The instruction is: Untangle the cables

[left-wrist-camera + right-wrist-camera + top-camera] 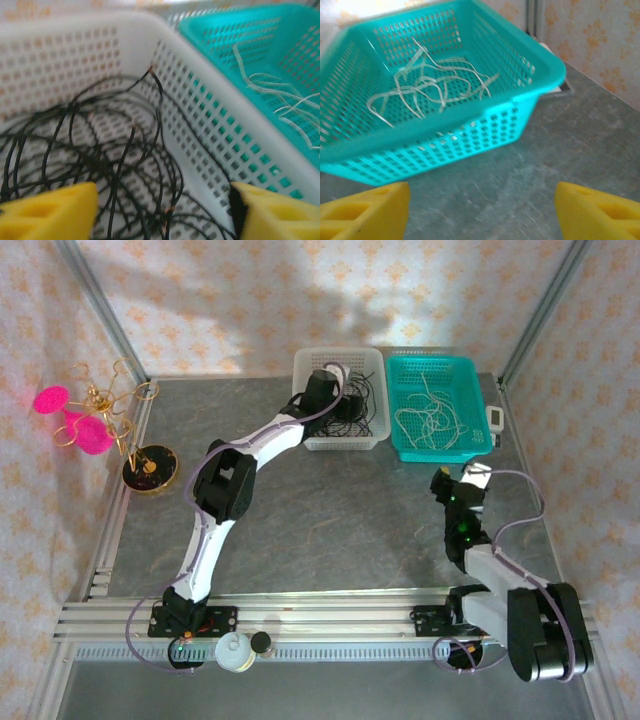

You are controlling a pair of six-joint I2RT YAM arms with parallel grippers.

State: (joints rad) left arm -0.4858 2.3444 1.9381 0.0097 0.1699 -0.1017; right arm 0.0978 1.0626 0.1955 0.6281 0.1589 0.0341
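The black cables (357, 405) lie in loose loops inside a white basket (340, 443) at the back of the table. My left gripper (330, 380) hangs over that basket, open. In the left wrist view its yellow fingers (50, 212) stand wide apart above the black cables (125, 165), holding nothing. The white cables (432, 420) lie in the teal basket (440, 453) beside it. My right gripper (455, 480) is open over bare table just in front of the teal basket (470, 135), with the white cables (430, 85) beyond it.
A gold wire stand with pink discs (100, 420) on a black round base (150, 470) stands at the left. A small white device (495, 420) lies right of the teal basket. A white cap (233, 650) sits on the front rail.
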